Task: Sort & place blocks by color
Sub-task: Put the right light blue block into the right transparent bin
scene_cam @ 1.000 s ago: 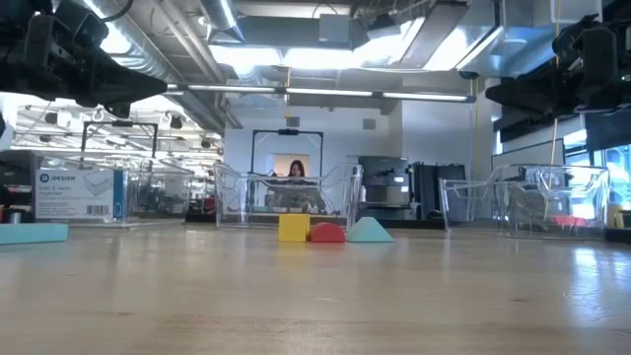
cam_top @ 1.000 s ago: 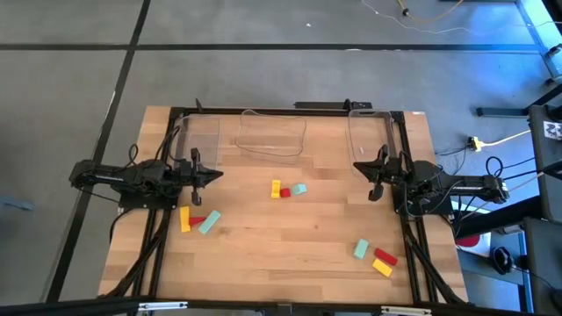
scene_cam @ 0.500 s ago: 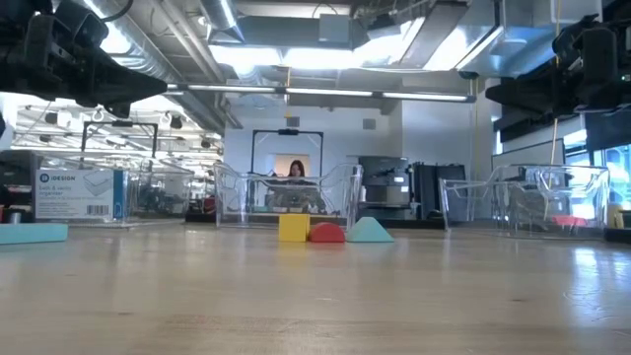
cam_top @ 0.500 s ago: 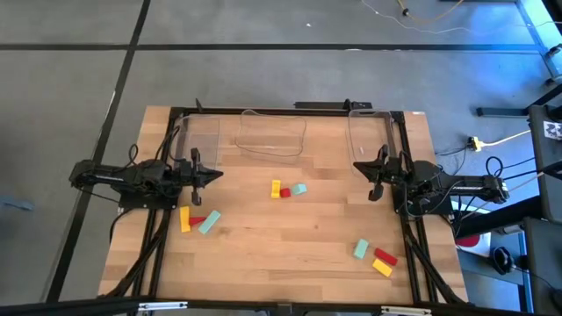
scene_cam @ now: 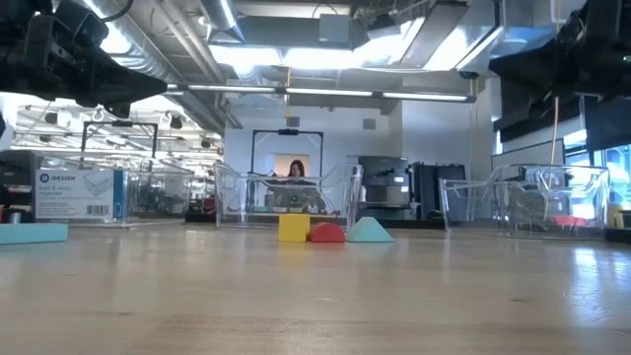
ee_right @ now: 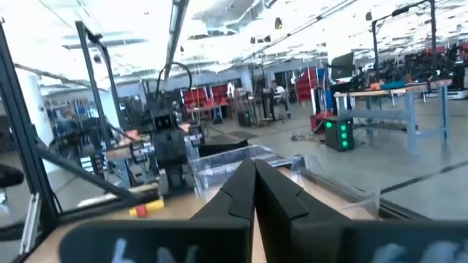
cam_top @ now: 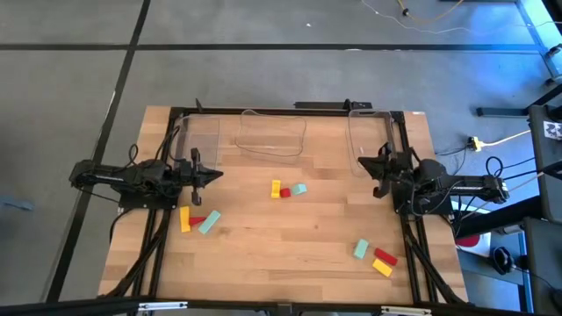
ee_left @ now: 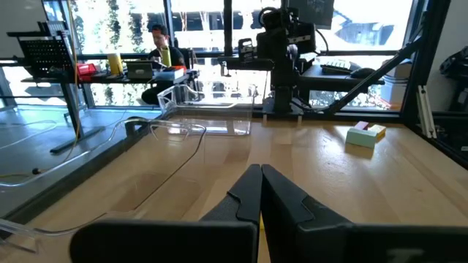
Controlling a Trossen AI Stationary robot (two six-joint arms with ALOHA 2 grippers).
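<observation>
Nine small blocks lie flat on the wooden table in three clusters. A yellow (cam_top: 276, 186), a red (cam_top: 284, 192) and a teal block (cam_top: 299, 189) sit at the middle. A yellow (cam_top: 184, 219), a red (cam_top: 198, 219) and a teal block (cam_top: 209, 222) lie at the near left. A teal (cam_top: 361, 249), a red (cam_top: 385, 256) and a yellow block (cam_top: 381, 267) lie at the near right. My left gripper (cam_top: 218, 175) is shut and empty above the left side. My right gripper (cam_top: 360, 167) is shut and empty above the right side.
Three clear plastic bins stand along the far edge: one at the left (cam_top: 198, 139), one at the middle (cam_top: 271, 133), one at the right (cam_top: 369, 133). A dark frame (cam_top: 290, 111) runs around the table. People sit at desks in the room beyond.
My right gripper has risen a little and tipped upward; its wrist view now looks over the table into the room. Its fingers stay shut. The blocks have not moved.
</observation>
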